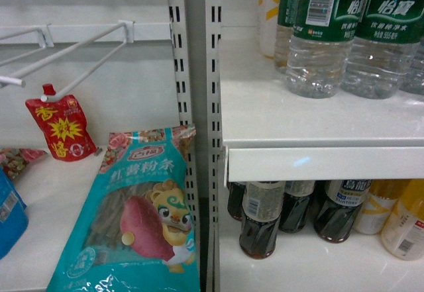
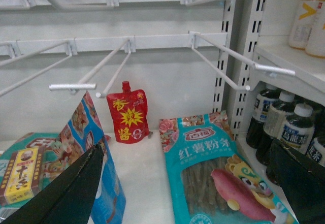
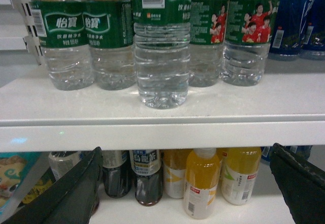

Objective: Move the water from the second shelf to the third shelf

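Fronting right tool (image 3: 185, 183): shelved water (image 3: 162, 46)

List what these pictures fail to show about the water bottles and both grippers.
- Water bottles: caps cut off by the top edge in the right wrist and head views.
- Rear bottles: partly hidden behind the front one, right wrist view.
- Right gripper: only the jaws' dark tips show at the bottom corners, spread apart.
- Left gripper: likewise cropped, left wrist view.
- Neither gripper appears in the head view.
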